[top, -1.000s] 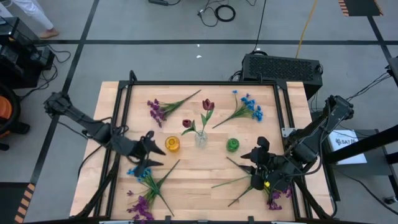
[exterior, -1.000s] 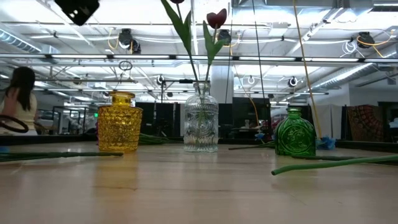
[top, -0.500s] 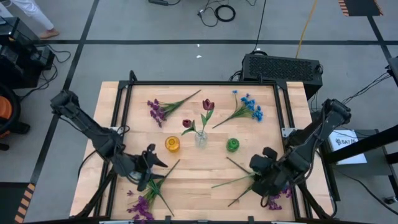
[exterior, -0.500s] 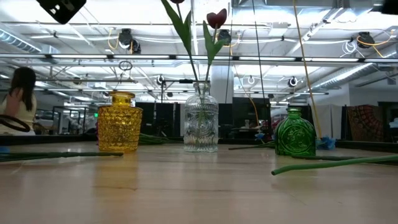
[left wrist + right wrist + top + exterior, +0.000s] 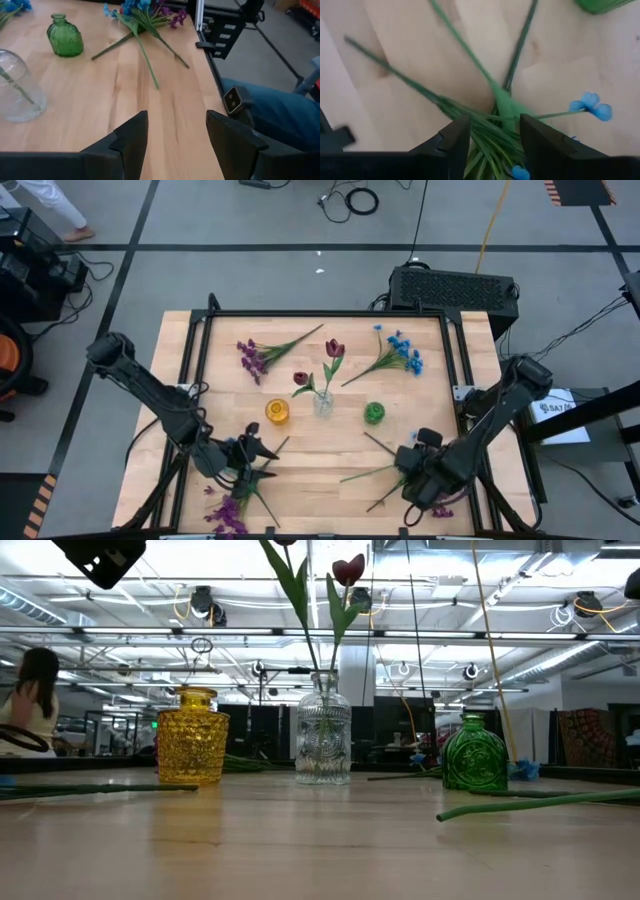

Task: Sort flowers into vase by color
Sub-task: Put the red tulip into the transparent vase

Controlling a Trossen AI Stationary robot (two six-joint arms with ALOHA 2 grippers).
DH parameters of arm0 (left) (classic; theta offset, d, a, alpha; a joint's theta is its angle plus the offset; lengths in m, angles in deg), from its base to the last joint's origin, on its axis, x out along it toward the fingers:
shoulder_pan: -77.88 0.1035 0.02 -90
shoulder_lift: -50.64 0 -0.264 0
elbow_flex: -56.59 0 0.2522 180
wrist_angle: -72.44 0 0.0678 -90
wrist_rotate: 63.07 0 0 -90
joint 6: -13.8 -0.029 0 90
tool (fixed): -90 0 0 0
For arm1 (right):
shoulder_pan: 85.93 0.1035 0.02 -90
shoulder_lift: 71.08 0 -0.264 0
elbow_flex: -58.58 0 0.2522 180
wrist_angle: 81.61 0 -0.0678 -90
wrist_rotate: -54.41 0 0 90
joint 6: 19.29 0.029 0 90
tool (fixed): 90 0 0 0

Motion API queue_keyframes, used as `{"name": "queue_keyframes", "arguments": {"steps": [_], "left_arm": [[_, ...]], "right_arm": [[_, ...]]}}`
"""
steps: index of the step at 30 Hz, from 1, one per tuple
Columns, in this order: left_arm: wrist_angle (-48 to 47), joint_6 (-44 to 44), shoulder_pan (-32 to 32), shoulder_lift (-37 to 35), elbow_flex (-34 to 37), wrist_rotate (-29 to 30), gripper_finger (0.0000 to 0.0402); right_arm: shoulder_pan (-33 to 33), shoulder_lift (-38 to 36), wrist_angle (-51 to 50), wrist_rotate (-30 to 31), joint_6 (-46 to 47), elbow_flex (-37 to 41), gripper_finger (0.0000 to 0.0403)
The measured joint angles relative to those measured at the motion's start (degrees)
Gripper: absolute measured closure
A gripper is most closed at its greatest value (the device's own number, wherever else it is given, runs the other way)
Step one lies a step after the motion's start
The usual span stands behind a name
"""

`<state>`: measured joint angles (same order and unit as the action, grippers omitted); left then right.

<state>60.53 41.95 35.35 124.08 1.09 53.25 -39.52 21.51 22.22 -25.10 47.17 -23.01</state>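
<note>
Both grippers hang low over loose flowers [image 5: 385, 472] near the counter's [image 5: 320, 442] front edge, jaws open and empty (ready to pick one), left gripper [image 5: 250, 457] near the front left corner, right gripper [image 5: 412, 473] front right.

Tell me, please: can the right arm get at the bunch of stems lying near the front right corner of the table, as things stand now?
Probably yes. The right gripper is open and right above the bunch of stems; only bare table lies around them.
</note>
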Motion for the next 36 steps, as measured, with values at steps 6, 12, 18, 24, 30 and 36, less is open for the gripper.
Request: {"name": "queue_keyframes", "arguments": {"steps": [6, 12, 18, 24, 30, 36], "left_arm": [[1.24, -0.07, 0.0, 0.48, 0.0, 2.39, 0.0194], [2.11, -0.08, 0.0, 0.48, 0.0, 5.94, 0.0194], [2.57, -0.05, 0.0, 0.48, 0.0, 6.74, 0.0194], [4.75, -2.81, 0.0, 0.31, 0.0, 6.78, 0.0195], [5.5, -4.55, 0.0, -0.48, 0.0, 6.76, 0.0195], [5.21, -5.06, 0.0, -0.48, 0.0, 5.18, 0.0195]], "right_arm": [[-0.3, 2.9, 3.79, -1.89, -6.25, 0.0, 0.0267], [-0.13, 3.69, 1.1, -1.88, -4.49, 0.0, 0.0297], [-0.22, 2.89, -2.92, -1.32, -1.7, 0.0, 0.0311], [-1.58, 2.89, -1.4, -0.84, -4.66, 0.0, 0.0301], [-2.73, 2.89, 4.93, 3.17, -8.62, 0.0, 0.0272], [-2.97, 2.89, 7.06, 3.04, -10.17, 0.0, 0.0234]]}}
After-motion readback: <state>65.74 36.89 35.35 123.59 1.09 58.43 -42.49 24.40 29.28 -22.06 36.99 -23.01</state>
